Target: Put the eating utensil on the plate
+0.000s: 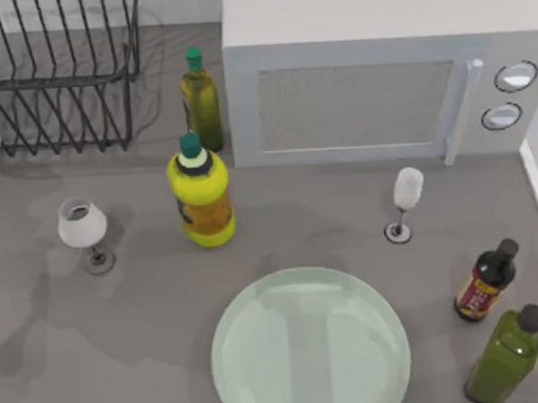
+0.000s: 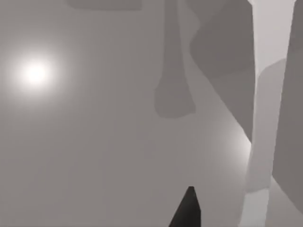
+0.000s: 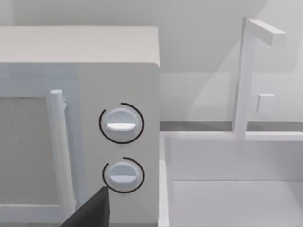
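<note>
Your plate [image 1: 310, 346] lies near, mid-desk, bare. I can't spot the eating utensil, nor tell either end effector's state. Search carelessly and you may topple the wine glass [image 1: 404, 203] or yellow bottle [image 1: 201, 194].

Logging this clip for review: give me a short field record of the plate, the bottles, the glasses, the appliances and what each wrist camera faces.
plate: pale-green plate at the front centre of the table, nothing on it
bottles: yellow bottle and olive bottle left of centre; dark sauce bottle and green bottle at front right
glasses: wine glass on the left, wine glass on the right
appliances: microwave at the back, dish rack at back left
left wrist view: grey surface with shadows
right wrist view: microwave dials, sink beside
</note>
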You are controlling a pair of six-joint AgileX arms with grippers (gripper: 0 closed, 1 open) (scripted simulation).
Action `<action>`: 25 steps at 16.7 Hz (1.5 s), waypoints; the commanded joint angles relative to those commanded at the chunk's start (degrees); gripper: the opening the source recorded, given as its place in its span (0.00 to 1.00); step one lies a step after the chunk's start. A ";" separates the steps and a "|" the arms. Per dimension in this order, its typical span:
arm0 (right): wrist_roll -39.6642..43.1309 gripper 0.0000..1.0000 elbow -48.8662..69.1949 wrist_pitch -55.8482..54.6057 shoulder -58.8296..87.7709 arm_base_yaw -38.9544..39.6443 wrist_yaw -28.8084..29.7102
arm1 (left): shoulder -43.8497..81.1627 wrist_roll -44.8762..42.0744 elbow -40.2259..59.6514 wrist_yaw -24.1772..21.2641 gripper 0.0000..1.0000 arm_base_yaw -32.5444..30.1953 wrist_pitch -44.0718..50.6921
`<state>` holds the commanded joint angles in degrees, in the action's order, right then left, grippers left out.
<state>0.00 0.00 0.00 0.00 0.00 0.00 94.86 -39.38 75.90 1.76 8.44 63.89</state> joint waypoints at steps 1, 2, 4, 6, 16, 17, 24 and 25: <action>0.00 1.00 0.00 0.00 0.00 0.00 0.00 | -0.13 5.41 0.96 0.47 0.00 -2.35 0.03; 0.00 1.00 0.00 0.00 0.00 0.00 0.00 | -0.24 11.36 1.91 0.93 0.00 -4.87 0.10; 0.00 1.00 0.00 0.00 0.00 0.00 0.00 | -0.41 24.99 3.67 1.74 0.00 -10.32 0.32; 0.00 1.00 0.00 0.00 0.00 0.00 0.00 | -0.45 40.72 5.11 2.33 0.00 -16.14 0.65; 0.00 1.00 0.00 0.00 0.00 0.00 0.00 | 6.20 124.79 9.19 1.41 0.00 -45.13 1.89; 0.00 1.00 0.00 0.00 0.00 0.00 0.00 | 7.57 131.89 9.31 1.16 0.00 -47.42 1.74; 0.00 1.00 0.00 0.00 0.00 0.00 0.00 | 15.85 169.54 9.21 -0.26 0.00 -59.56 -0.39; 0.00 1.00 0.00 0.00 0.00 0.00 0.00 | 16.62 172.68 9.15 -0.38 0.00 -60.63 -0.67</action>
<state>0.00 0.00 0.00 0.00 0.00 0.00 111.48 133.30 85.06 1.38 -52.18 63.22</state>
